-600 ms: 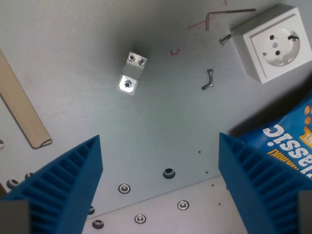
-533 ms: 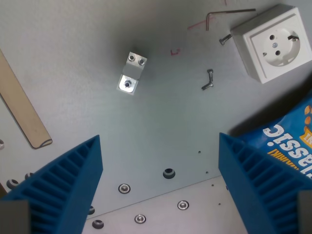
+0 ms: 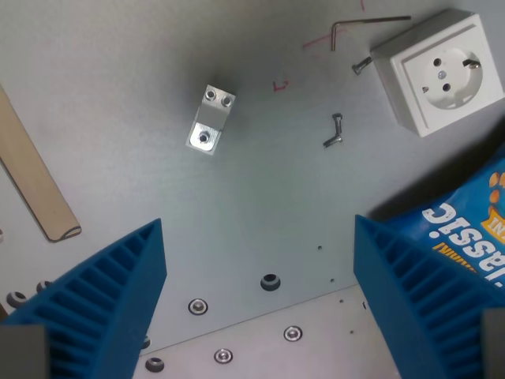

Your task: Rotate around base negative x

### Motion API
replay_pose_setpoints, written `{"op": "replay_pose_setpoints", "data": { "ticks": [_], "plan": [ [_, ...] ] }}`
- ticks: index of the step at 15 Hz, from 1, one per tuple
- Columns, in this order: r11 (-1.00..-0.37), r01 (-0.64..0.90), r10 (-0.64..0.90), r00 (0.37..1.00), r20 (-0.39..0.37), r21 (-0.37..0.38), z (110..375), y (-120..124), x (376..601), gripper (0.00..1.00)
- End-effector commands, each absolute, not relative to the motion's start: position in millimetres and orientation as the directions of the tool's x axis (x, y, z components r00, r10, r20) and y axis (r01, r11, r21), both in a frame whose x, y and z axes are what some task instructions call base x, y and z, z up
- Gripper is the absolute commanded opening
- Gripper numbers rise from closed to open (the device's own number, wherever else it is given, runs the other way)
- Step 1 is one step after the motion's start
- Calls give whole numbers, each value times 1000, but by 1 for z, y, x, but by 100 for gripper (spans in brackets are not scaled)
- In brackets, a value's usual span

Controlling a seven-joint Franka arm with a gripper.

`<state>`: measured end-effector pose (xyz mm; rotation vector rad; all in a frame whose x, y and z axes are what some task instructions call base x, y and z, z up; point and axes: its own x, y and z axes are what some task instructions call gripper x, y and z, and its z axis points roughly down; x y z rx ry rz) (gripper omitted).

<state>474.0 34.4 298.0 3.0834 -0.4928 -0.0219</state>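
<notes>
1. You are looking down on a grey metal table (image 3: 260, 213) with screw holes along a seam at the bottom.
2. Take the white socket box (image 3: 439, 69) as your landmark, at the wrist view's upper right.
3. A hex key (image 3: 364, 21) lies just left of it, near the top edge.
4. A screw (image 3: 362, 65) touches or nearly touches its left side.
5. A small bent bolt (image 3: 334, 131) lies below-left of it.
6. An aluminium bracket (image 3: 211, 119) sits well left.
7. A wooden strip (image 3: 35, 183) lies far left.
8. A blue snack bag (image 3: 465, 209) lies just below it.

One socket (image 3: 439, 69) – one bracket (image 3: 211, 119) – one bag (image 3: 465, 229)
</notes>
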Motion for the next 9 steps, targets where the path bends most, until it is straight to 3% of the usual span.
{"op": "replay_pose_setpoints", "data": {
  "ticks": [1,9],
  "plan": [
    [-938,-317,-316,948,32,139,300,36,474,100],
    [-918,-317,-311,948,64,238,300,36,474,100]
  ]
}}
